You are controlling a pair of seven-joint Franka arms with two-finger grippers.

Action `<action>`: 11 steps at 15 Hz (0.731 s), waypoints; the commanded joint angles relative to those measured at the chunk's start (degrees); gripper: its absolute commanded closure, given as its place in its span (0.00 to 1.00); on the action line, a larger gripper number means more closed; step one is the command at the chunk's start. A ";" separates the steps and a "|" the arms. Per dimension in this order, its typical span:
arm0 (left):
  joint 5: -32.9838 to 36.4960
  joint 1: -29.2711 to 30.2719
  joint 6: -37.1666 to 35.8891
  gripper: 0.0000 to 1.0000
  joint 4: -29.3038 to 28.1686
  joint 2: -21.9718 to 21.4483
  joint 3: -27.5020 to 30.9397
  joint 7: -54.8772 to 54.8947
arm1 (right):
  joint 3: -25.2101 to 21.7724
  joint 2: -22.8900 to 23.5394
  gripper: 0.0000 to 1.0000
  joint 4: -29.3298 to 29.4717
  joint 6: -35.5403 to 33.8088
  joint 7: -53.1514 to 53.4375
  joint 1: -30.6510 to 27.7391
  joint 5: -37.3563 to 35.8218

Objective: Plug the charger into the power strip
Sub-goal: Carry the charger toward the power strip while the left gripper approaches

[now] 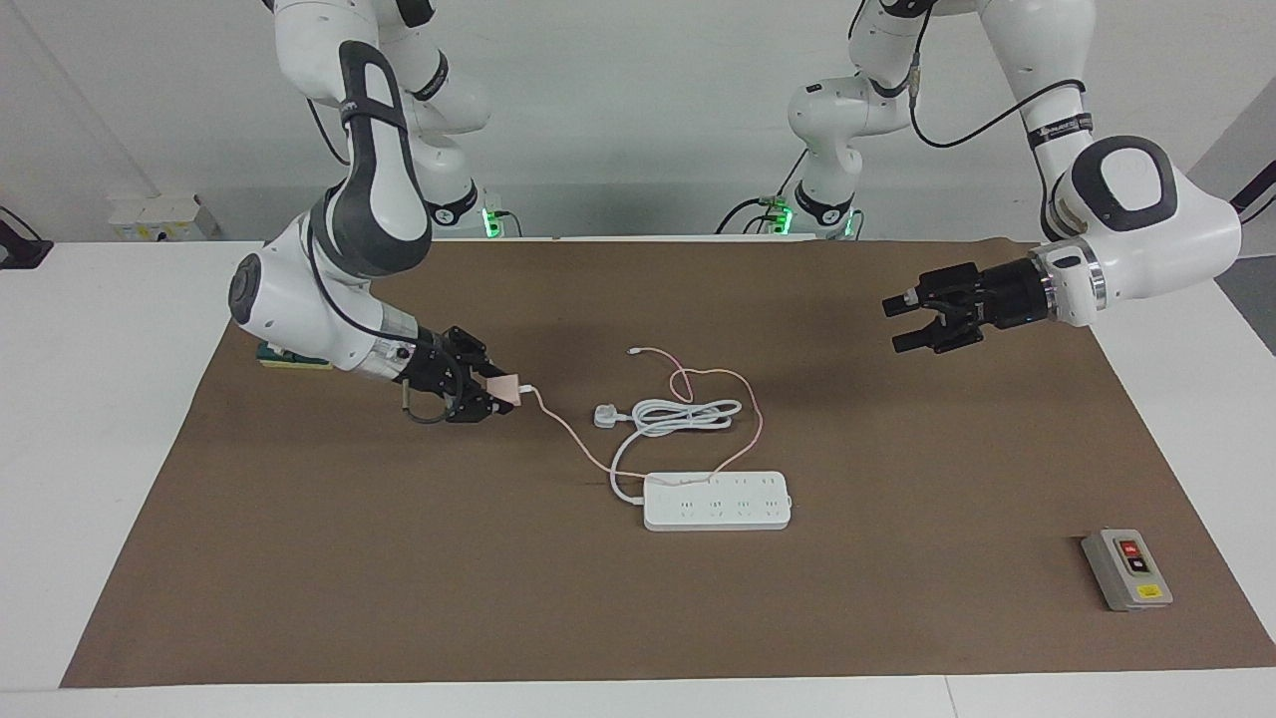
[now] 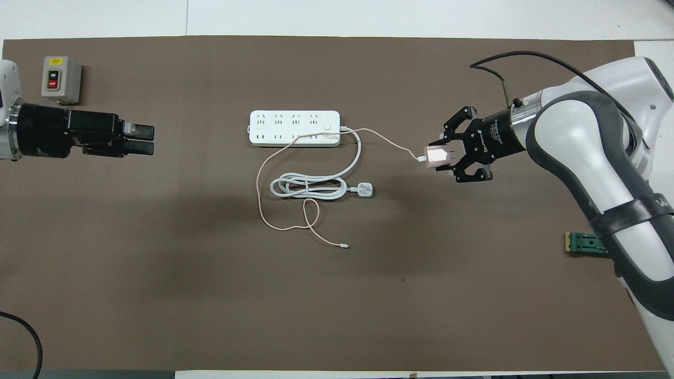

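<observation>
Facing view: right tool (image 1: 495,395) hangs over the brown mat of the bench (image 1: 299,558), toward the right arm's end, clenched around the small pale-pink cube-shaped charger (image 1: 505,390); the cube is lifted off the mat, its thin pink cable (image 1: 568,439) trails down, runs along the mat, crosses the long flat white rectangular power strip (image 1: 717,501) and loops on nearer the robots, its free tip lying on the mat. The strip lies flat mid-bench, sockets up; its thick white coiled cord (image 1: 678,414) and white three-pin plug (image 1: 606,415) lie just beside it, nearer the robots. Left tool (image 1: 917,321) waits in the air over the mat toward the left arm's end, fingers released, holding nothing. Small grey box with red and black buttons (image 1: 1126,569) sits at the left arm's end, farther from the robots than the strip. Overhead view: right tool (image 2: 442,157) grips the charger (image 2: 436,156), well apart from the strip (image 2: 295,128); the pink cable (image 2: 274,210) crosses the strip's edge and curls around the coiled cord (image 2: 308,187). Three-pin plug (image 2: 365,189) rests at the coil's end. Left tool (image 2: 143,139) is level with the strip; grey box (image 2: 60,79) is near it. Small green flat piece (image 2: 583,243) lies partly hidden under the right arm.
</observation>
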 commanded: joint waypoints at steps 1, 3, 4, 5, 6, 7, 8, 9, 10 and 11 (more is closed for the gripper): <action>-2.73 -0.13 -0.96 0.00 -2.43 0.13 -0.15 5.85 | 0.20 0.76 1.00 4.65 -1.12 6.79 2.79 1.27; -5.79 -0.92 -2.01 0.00 -3.75 -0.31 -0.15 5.76 | 0.47 0.76 1.00 6.93 -1.04 10.66 4.90 1.45; -6.24 -1.01 -2.11 0.00 -4.10 -0.49 -0.15 5.59 | 0.47 0.85 1.00 7.99 -0.86 12.51 6.39 1.71; -6.34 -1.36 -1.67 0.00 -4.97 -0.75 -0.15 5.50 | 0.47 0.85 1.00 8.69 -0.51 13.75 7.80 2.67; -6.86 -1.62 -1.50 0.00 -6.03 -1.01 -0.15 4.37 | 0.38 0.85 1.00 8.79 0.10 14.89 9.20 3.03; -8.43 -1.71 -1.41 0.00 -6.73 -1.10 -0.15 3.84 | 0.47 0.85 1.00 8.79 1.76 16.21 10.96 3.21; -9.40 -2.32 -1.41 0.00 -7.18 -1.10 -0.15 3.74 | 0.47 0.94 1.00 8.79 3.78 17.79 12.63 3.30; -10.46 -3.02 -0.97 0.00 -7.96 -1.19 -0.15 3.74 | 0.47 1.03 1.00 8.79 6.15 20.06 14.56 3.30; -12.30 -3.47 0.25 0.00 -8.93 -1.28 -0.24 3.74 | 0.38 1.11 1.00 8.79 8.26 21.91 16.32 3.30; -15.01 -4.69 0.79 0.00 -9.98 -1.45 -0.24 3.74 | 0.38 1.11 1.00 8.79 9.85 23.24 17.73 3.30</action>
